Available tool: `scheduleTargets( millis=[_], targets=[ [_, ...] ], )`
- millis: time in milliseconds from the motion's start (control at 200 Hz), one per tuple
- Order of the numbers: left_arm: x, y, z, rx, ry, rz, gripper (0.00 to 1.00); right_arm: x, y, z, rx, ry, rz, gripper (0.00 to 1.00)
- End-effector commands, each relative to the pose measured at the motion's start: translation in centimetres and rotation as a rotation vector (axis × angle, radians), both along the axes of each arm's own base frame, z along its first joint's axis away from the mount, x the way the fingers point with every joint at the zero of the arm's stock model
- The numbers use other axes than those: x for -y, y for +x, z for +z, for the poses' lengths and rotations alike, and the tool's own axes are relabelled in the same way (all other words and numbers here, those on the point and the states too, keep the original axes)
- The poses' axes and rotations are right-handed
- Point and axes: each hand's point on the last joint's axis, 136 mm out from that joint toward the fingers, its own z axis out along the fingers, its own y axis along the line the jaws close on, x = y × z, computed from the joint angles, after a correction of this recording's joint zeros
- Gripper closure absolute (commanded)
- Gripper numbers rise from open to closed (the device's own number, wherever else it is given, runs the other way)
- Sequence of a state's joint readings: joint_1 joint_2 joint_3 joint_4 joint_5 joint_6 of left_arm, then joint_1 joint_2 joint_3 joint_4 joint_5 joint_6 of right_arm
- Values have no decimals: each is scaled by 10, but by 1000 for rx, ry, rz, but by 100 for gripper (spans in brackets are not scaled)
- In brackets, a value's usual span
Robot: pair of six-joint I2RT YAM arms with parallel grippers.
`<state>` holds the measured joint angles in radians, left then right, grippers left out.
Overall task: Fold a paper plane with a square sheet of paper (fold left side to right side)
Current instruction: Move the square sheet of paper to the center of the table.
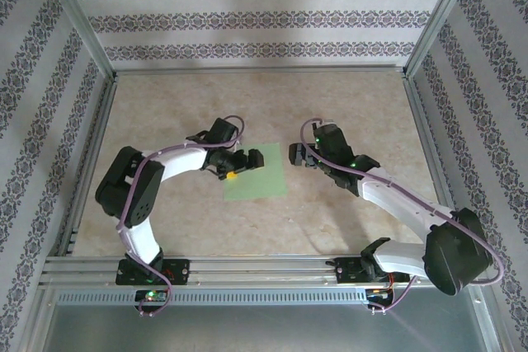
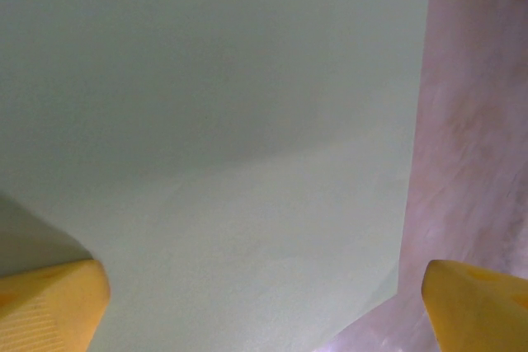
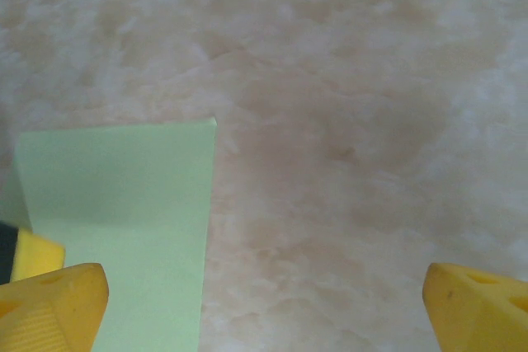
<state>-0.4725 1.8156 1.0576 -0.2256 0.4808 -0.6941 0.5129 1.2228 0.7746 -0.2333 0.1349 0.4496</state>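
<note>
"So, where was the sheet of paper (image 1: 260,180) lying?"

"Flat on the table (image 1: 355,113), a little left of the middle of the overhead picture, plain and light green."

"And the left gripper (image 1: 232,171)?"

"It hung over the sheet's upper left part, its jaws wide apart and holding nothing. In its own wrist picture the paper (image 2: 214,121) took up most of the frame, with a strip of table (image 2: 470,121) down the right side. One yellow fingertip (image 2: 49,302) sat in the lower left corner over the paper, the other in the lower right over the table."

"Was it touching the paper?"

"I could not tell."

"What about the right gripper (image 1: 295,155)?"

"Just beside the sheet's right edge in the overhead picture, over bare table, jaws also wide apart and empty. Its wrist picture showed a corner of the sheet (image 3: 124,204) in the lower left, with marbled table (image 3: 346,121) above it and to the right"
</note>
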Motion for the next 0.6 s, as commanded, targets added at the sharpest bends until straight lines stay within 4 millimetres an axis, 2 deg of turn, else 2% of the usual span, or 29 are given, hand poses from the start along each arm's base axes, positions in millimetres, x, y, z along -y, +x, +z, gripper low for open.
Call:
scheduleTargets(
  millis=[0,115,265,475,595],
  targets=[
    [1,17,-29,-5,76,27,0,17,-13,-12,-71,16,-37,2],
    [8,28,-19,10,84,-16,0,27,-13,-19,-104,17,-52,2],
    [12,28,0,43,79,-86,0,32,-1,-25,-137,-7,-44,3],
    [4,29,38,123,42,-65,0,7,36,-36,-209,-14,58,12],
    [-6,28,48,127,7,-20,0,-7,60,-48,-255,-35,90,14]
  ],
)
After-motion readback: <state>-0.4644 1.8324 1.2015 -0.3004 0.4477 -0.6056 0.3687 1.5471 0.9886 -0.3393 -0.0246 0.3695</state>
